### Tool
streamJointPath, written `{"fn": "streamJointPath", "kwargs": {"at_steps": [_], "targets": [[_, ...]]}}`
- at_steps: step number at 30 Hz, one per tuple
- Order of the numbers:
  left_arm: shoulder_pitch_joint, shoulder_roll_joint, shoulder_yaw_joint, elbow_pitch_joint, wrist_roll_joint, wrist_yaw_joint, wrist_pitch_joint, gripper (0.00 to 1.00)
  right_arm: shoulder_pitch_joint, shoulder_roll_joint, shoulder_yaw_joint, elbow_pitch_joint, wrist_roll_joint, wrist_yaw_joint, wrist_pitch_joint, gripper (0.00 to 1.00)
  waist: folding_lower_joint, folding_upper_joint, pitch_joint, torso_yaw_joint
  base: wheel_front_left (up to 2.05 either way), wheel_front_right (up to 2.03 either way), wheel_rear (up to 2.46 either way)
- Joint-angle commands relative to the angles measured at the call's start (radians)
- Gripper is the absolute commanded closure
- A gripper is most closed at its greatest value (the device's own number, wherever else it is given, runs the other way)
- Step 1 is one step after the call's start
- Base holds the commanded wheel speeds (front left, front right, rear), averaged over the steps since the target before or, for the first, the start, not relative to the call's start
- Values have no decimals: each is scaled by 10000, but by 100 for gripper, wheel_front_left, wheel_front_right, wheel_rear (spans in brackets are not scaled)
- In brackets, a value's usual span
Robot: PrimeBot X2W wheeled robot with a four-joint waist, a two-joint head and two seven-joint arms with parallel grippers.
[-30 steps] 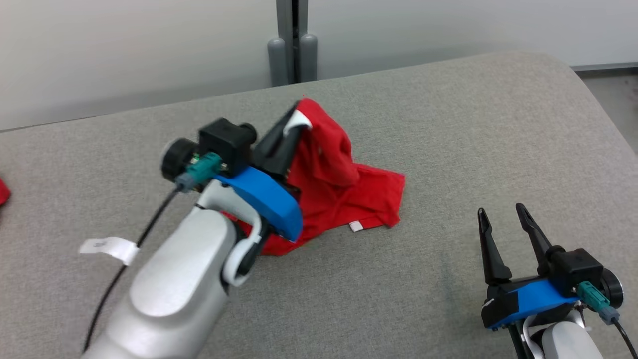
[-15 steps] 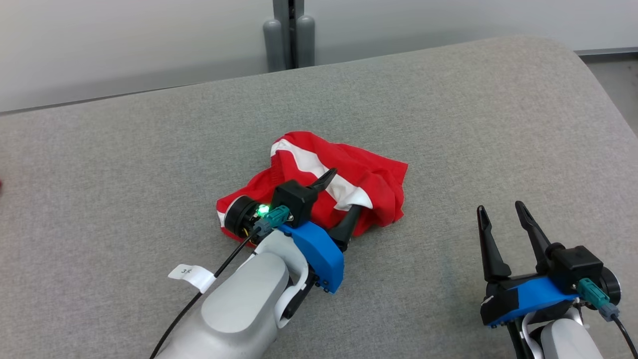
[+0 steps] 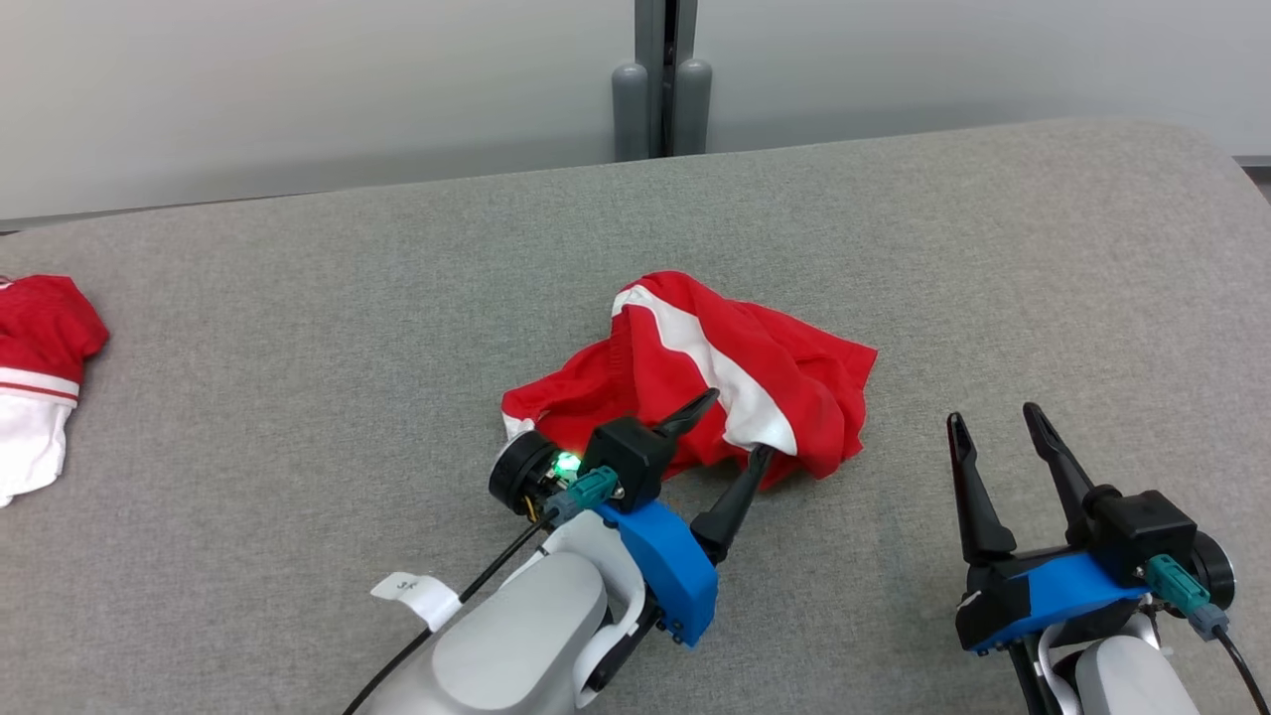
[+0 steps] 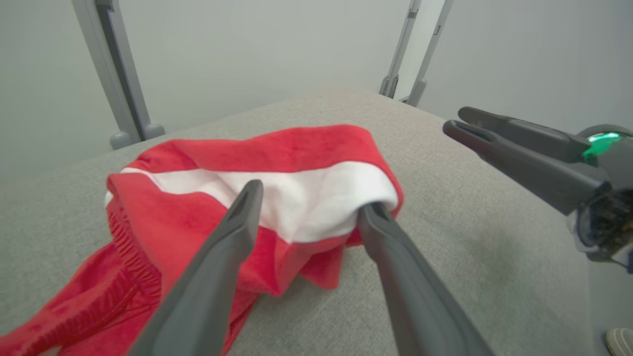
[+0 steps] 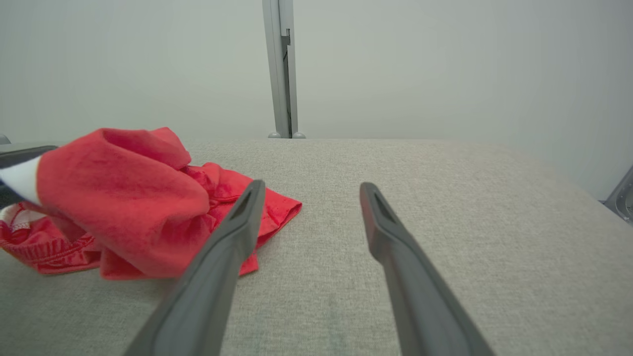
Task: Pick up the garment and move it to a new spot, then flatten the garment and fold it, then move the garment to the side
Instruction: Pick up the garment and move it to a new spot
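The garment (image 3: pixel 715 367), red with a white stripe, lies crumpled in a heap on the grey padded table (image 3: pixel 298 328), near its middle. My left gripper (image 3: pixel 737 427) is open at the heap's near edge. In the left wrist view the left gripper (image 4: pixel 311 198) has its jaws spread, and the garment (image 4: pixel 277 148) drapes its white band over one fingertip (image 4: pixel 371 212). My right gripper (image 3: pixel 993 417) stands open and empty at the lower right, a short way right of the heap. In the right wrist view the garment (image 5: pixel 123 198) lies left of the right gripper (image 5: pixel 312 187).
Another red and white piece of clothing (image 3: pixel 40 377) lies at the table's far left edge. A grey post (image 3: pixel 660 89) stands behind the table at the wall. The table's right end curves down. My right gripper (image 4: pixel 465 126) shows in the left wrist view.
My left gripper, shut on the lifted garment a second ago, came down toward me and opened; the garment now lies in a heap. The head camera has shifted. The right gripper stayed put.
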Motion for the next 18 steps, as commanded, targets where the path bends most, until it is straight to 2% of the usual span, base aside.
{"fn": "streamJointPath", "kwargs": {"at_steps": [1, 10, 18], "targets": [[193, 36, -5, -89, 94, 73, -97, 0, 13, -25, -37, 1, -11, 1, -35, 0, 0, 0, -28, 62, 0, 0, 0], [745, 1027, 435, -1068, 76, 537, -314, 0, 235, -25, -157, 37, -146, 1, -35, 0, 0, 0, -384, 256, 0, 0, 0], [1528, 2114, 1148, -2628, -205, 1228, -348, 0, 400, -25, -138, -28, -240, 1, -35, 0, 0, 0, -811, 341, 0, 0, 0]]}}
